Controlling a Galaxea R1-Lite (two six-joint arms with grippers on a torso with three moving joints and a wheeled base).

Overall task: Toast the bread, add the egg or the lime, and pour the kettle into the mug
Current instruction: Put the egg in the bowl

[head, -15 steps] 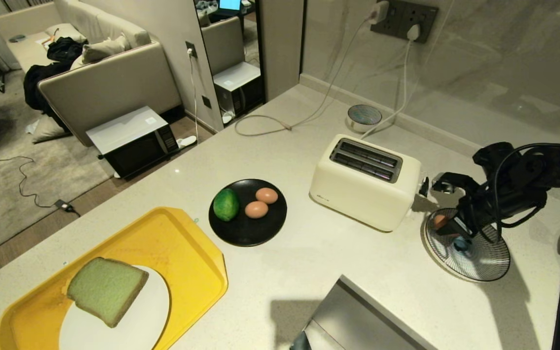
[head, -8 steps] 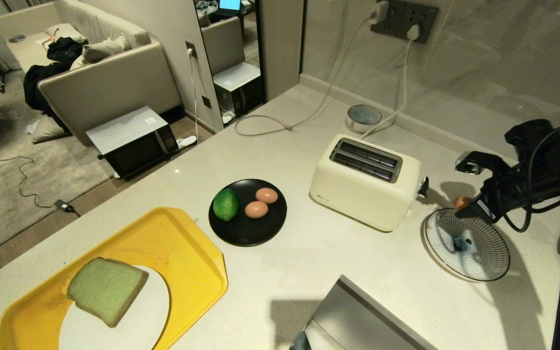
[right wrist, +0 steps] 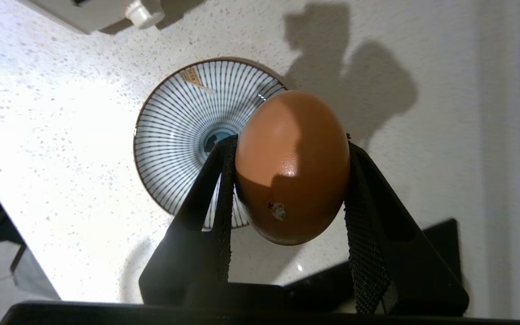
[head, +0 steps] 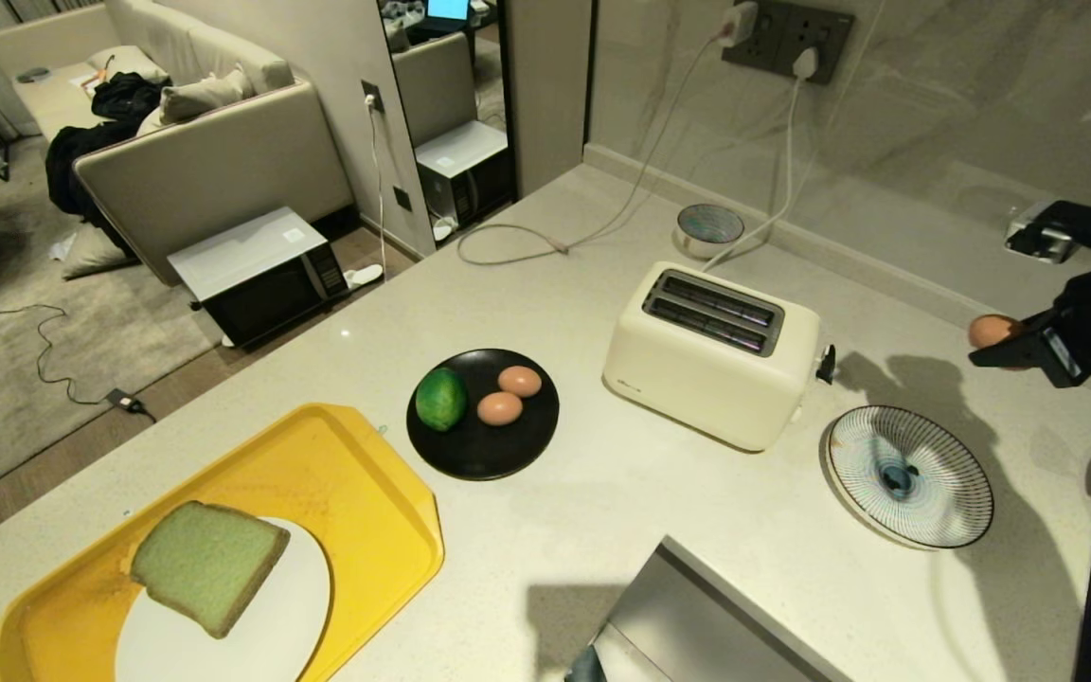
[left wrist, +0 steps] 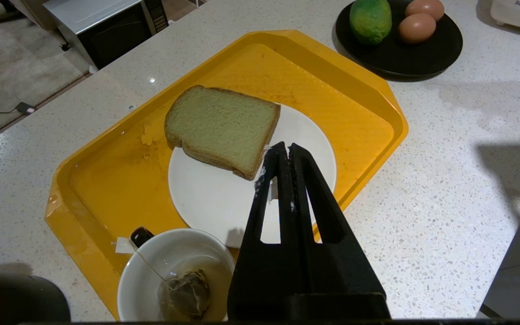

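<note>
A: Right gripper (right wrist: 287, 180), state?

B: Partway open, clamped on the egg (right wrist: 292, 167). Both fingers (right wrist: 217, 203) press its sides, egg upright between the pads. In the head view the egg (head: 992, 331) sits at the far right, held up in the air, clear of the worktop (head: 602, 530).

A: What lies under it?

B: In the wrist view, the blue-striped plate (right wrist: 183, 131) shows behind the egg, down on the worktop. The head view puts that plate (head: 908, 475) nearer and to the left of the gripper, so the egg is not directly over it. The plate has nothing on it.

A: Left gripper?

B: Left gripper (left wrist: 282, 155) is closed, fingers together, nothing in it. Hovers above the white plate (left wrist: 206, 198) on the yellow tray (left wrist: 323, 76), tips near the corner of the bread (left wrist: 221, 126). Cannot tell if it touches anything.

A: Other task items?

B: Bread (head: 207, 564) lies flat, mostly on the white plate, one edge over the tray. Lime (head: 439, 398) and two more eggs (head: 499, 408) on the black plate (head: 479, 455), between tray and toaster (head: 711, 355). Toaster slots look dark and vacant. A white mug (left wrist: 174, 271) with a tea bag inside stands at the tray's near corner, seen only from the left wrist. Kettle not identifiable in these views.
</note>
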